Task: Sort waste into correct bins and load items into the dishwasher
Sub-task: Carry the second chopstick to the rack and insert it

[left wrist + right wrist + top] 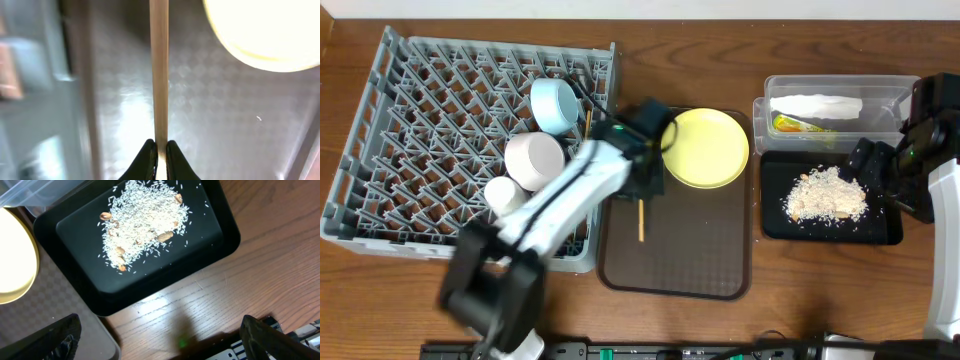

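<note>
My left gripper [642, 192] [160, 151] is shut on a thin wooden chopstick [641, 222] [160, 75] over the left part of the brown serving tray [675, 255]. The pale-yellow plate [708, 147] [270, 30] lies on that tray's far end. The grey dish rack [410, 120] holds the light-blue bowl [556, 104], the white bowl [534, 160] and the small white cup [503, 193]. The clear tub [890, 95] holds the white napkin [815, 105] and the wrapper [795, 125]. Rice scraps [825, 193] [145, 225] lie in the black tray [880, 232] [220, 235]. My right gripper [882, 178] [160, 340] is open and empty over the black tray.
The rack's grey wall [35, 100] shows blurred to the left of the held chopstick. A thin stick-like thing [586, 118] stands in the rack beside the blue bowl. The black tray lies under the right gripper.
</note>
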